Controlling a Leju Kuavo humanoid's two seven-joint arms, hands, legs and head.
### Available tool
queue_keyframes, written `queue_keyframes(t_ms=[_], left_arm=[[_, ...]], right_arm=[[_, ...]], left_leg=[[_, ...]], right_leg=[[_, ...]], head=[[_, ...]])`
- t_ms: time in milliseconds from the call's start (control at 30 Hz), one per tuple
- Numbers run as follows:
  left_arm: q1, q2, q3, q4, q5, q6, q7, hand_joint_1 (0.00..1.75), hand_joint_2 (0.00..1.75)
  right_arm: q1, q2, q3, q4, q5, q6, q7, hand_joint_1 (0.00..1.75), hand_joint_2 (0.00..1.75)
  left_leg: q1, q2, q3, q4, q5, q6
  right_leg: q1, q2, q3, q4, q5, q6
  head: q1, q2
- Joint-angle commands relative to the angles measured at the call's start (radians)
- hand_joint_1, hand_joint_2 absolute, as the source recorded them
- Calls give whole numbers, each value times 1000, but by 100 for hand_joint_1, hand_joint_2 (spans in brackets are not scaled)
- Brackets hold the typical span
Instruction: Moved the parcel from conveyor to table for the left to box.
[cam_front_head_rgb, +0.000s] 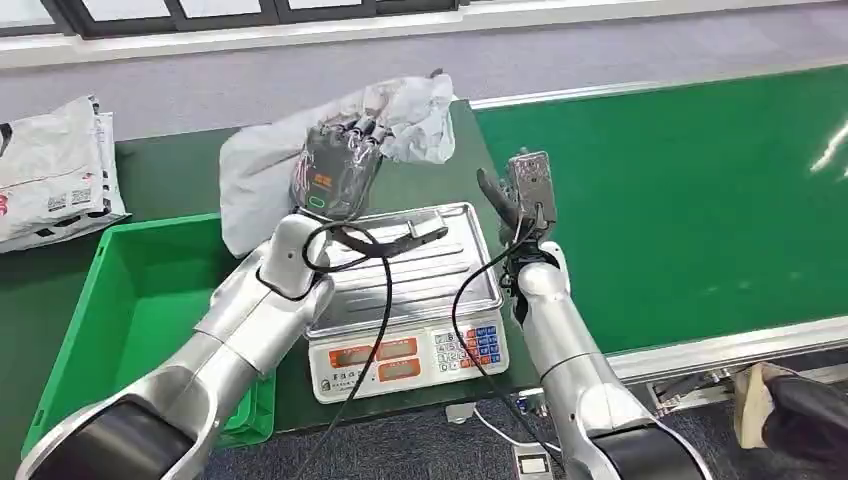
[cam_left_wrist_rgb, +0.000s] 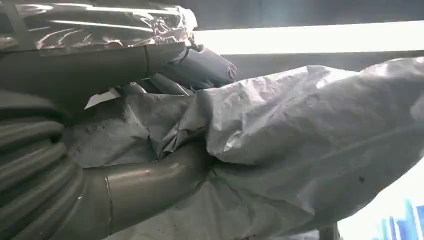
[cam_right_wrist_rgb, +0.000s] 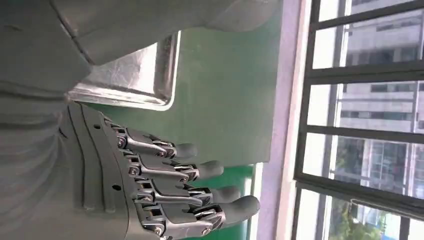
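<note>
Parcel (cam_front_head_rgb: 300, 150) sits gripped in my left hand (cam_front_head_rgb: 340, 165); right hand (cam_front_head_rgb: 525, 195) hangs spread, holding nothing. I'd swing left over the green box (cam_front_head_rgb: 130, 300) before letting go.

**Dark green table beside the belt**

The dark green table (cam_front_head_rgb: 170, 175) fills the left and centre of the head view. On it stand a bright green bin (cam_front_head_rgb: 140, 300) at lower left, a scale (cam_front_head_rgb: 410, 300) with a steel tray at centre, and white mail bags (cam_front_head_rgb: 50, 170) at the upper left.
</note>
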Motion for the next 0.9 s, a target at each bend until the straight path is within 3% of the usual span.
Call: queue_keyframes(t_ms=[33,100,167,233,300,533,700,900], left_arm=[[-57,134,-167,-159,-34,0,219,175,175],[-122,181,-344,-127,-34,0,399,175,175],[-156,162,-393,18,-34,0,467,175,175],[-155,111,-284,184,-34,-45,438,175,175],[-142,101,-192,280,-23,-154,442,175,175],[-71,149,-69,350,-34,-309,457,175,175],[-21,180,92,330,-10,-260,413,175,175],[-21,180,117,325,-4,-271,398,175,175]], right_arm=[[-52,13,-53,85,-6,-4,-5,0,175],[-53,14,-57,95,-10,-19,-8,0,175],[-50,9,-57,97,-11,-35,-4,0,175],[-24,-13,-58,78,-20,-38,2,0,175],[1,-27,-65,63,-29,-22,8,0,175],[-47,-15,-76,193,-20,-26,8,0,175],[-139,-43,-59,326,-17,-29,13,0,175],[-159,-60,-62,352,-30,-18,10,0,175]], left_leg=[[0,4,2,-1,0,0],[1,0,-1,0,0,-1],[1,0,-1,1,0,-1],[0,-1,1,-1,1,-1],[0,-1,2,-1,1,-1],[1,4,2,-2,1,-1],[1,4,1,-1,1,0],[1,0,-2,0,1,0]], right_leg=[[0,5,0,0,1,-1],[1,2,-1,0,1,-1],[1,1,-1,1,0,-1],[1,0,0,0,0,-1],[1,-1,2,-1,0,-1],[1,4,-1,-1,2,-2],[1,5,-1,0,2,-2],[1,1,-3,1,1,-2]], head=[[0,0],[0,0],[0,0],[0,0],[0,0],[0,0],[0,0],[0,0]])
